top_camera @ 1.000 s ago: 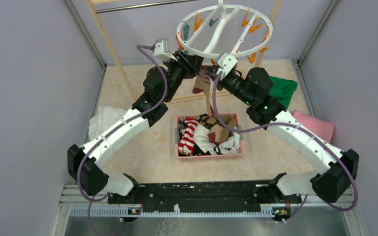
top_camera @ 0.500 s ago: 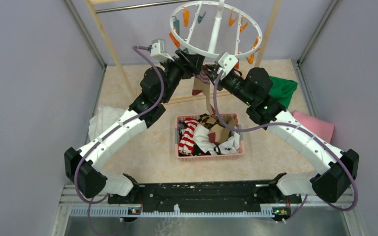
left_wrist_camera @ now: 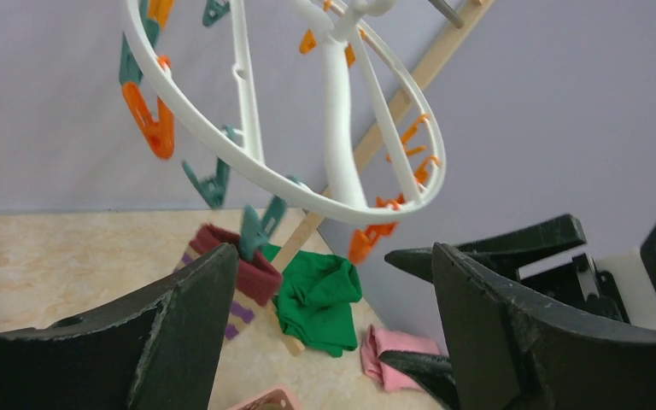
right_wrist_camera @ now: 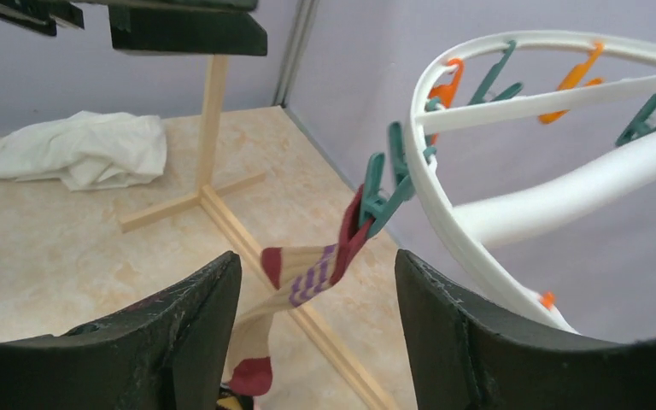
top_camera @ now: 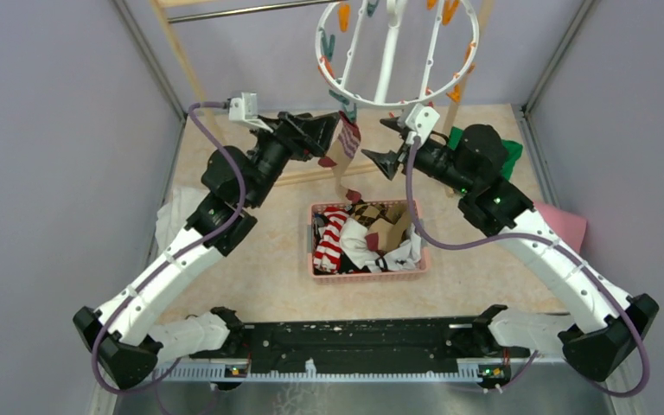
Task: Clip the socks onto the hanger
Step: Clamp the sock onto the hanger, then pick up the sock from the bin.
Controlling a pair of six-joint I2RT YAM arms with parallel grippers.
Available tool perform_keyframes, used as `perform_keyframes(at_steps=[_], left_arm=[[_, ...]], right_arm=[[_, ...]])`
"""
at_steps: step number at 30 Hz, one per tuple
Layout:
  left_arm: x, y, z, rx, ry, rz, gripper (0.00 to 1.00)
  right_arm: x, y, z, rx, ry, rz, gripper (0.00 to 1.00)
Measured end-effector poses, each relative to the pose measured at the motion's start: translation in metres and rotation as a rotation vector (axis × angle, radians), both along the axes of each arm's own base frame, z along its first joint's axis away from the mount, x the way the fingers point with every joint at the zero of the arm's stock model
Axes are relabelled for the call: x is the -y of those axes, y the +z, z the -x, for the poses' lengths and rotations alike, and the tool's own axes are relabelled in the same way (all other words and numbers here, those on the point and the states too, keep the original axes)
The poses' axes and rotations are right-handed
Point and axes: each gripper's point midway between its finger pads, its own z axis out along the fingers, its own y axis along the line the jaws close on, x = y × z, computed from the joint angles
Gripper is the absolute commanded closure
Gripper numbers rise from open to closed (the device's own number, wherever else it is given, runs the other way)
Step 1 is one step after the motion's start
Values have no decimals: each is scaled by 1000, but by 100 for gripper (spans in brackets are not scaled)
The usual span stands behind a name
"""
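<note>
The hanger (top_camera: pixel 389 60) hangs at the top centre of the overhead view. Its white ring is tipped steeply, so the lower rim dips between the two arms. A tan and maroon striped sock (top_camera: pixel 347 138) dangles from a teal peg (right_wrist_camera: pixel 376 205) on that lower rim.

The left gripper (top_camera: pixel 333 137) sits just left of the sock and the right gripper (top_camera: pixel 383 144) just right of it, so the sock hangs in the gap between them. Both sets of jaws stand apart and hold nothing.

In the right wrist view the sock shows between the two fingers, farther out than their tips, with its maroon cuff pinched in the peg. In the left wrist view the cuff appears past the edge of the left-hand finger, and the ring arches above the jaws.

The other socks (top_camera: pixel 333 238) lie heaped in a pink basket (top_camera: pixel 372 275) at mid-frame, well below both grippers. The wooden rack (top_camera: pixel 190 78) rises at upper left, and its base bar crosses the counter (top_camera: pixel 251 259) under the grippers.

A green cloth (top_camera: pixel 506 156) and a pink cloth (top_camera: pixel 562 225) lie at the right, close to the wall. A white cloth (top_camera: pixel 173 216) lies against the left wall. Bare counter opens on both sides of the basket and in front of it. The walls (top_camera: pixel 52 173) close in at left and right.
</note>
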Motion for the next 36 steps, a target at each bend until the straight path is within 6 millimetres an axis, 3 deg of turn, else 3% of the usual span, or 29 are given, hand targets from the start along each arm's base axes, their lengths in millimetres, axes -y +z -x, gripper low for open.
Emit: perform_keyframes(at_steps=[5,10,16,20,26,36], left_arm=[[-14,-12,30,41,-40,-49,2],[-34,-49,59,41,-54,-90,2],[-47,-85,79,-7,-77,-78,2],[-38,-107,91,-63,-157,-87,5],[-19,-149,99,-217,-273,-151,16],[7,-231,101,-500,-392,-300,34]], right_arm=[[14,-17,21,-66,58,45,24],[38,-45,37,-198,98,66,21],[64,-92,60,-400,121,54,20],[74,-130,78,-551,131,36,23],[91,-172,87,-723,71,-2,29],[95,-191,98,-781,54,-20,35]])
